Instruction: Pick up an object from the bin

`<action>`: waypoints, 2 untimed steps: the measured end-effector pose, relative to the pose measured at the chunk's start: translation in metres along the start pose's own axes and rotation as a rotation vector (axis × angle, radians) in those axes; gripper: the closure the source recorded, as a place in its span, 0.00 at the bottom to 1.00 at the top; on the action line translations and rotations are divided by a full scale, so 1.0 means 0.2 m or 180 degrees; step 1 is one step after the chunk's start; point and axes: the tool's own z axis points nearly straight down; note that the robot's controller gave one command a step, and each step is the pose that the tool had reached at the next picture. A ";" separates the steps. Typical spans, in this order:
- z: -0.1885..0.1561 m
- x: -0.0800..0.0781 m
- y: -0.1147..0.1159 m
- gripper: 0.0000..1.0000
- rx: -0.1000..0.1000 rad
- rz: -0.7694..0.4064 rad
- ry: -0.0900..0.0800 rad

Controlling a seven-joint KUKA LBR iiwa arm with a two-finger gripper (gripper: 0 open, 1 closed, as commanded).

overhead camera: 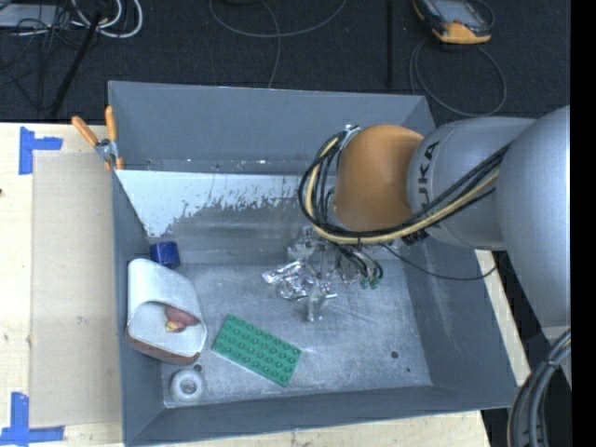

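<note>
Orange-capped arm [438,180] points its gripper [312,293] down into the bin [261,128].

A green studded plate [256,349], a blue block [165,253], a white slipper [160,290], all in a grey bin [261,128].

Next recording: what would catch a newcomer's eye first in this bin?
The arm's orange wrist cover looms over the right half of the bin, its metal gripper low near the centre. Left of it, a green studded plate lies by the front wall, and a white cup-like container sits against the left wall with a small blue block behind it.
</note>
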 end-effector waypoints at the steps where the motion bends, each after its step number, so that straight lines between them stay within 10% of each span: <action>1: -0.01 -0.01 0.00 0.00 0.0000 0.0002 0.0014; 2: -0.02 -0.02 0.00 1.00 0.0001 0.0003 -0.0011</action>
